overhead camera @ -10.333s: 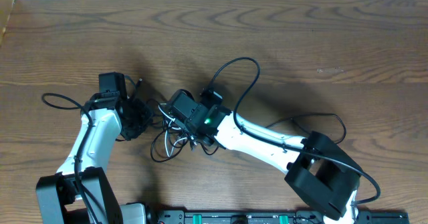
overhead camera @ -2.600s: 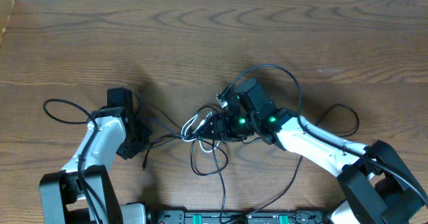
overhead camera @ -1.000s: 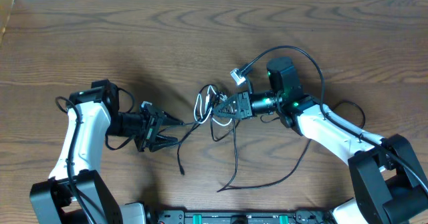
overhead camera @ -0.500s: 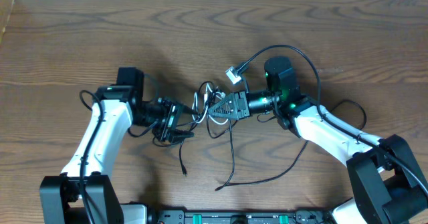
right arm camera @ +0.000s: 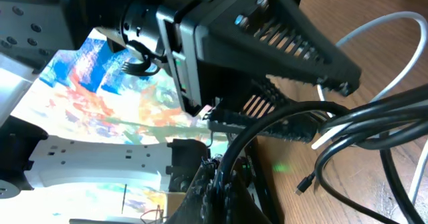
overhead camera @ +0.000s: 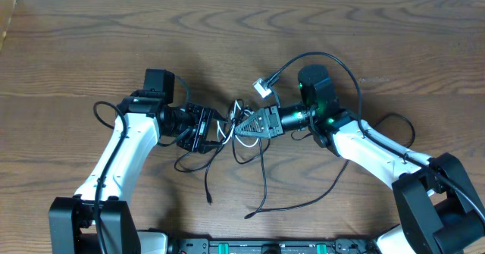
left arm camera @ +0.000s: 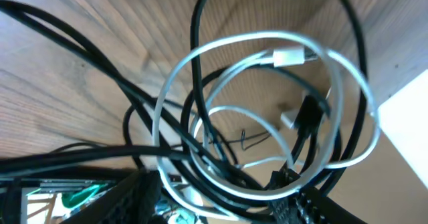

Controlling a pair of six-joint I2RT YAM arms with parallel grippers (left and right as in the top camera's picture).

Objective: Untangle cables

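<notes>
We bring our left claw (overhead camera: pixel 210 130) closer, half open around the white cable (left arm camera: pixel 289 55), while our right claw (overhead camera: pixel 237 129) pinches the black cable (overhead camera: pixel 264 170) tight, ready to pull apart.

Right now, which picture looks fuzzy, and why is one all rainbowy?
Left wrist view: fuzzy, the white cable and black cable probably sit too close to focus. Right wrist view: a smeared patch of bright colours fills the left side; I cannot tell why. Overhead view: sharp, evenly lit.
</notes>
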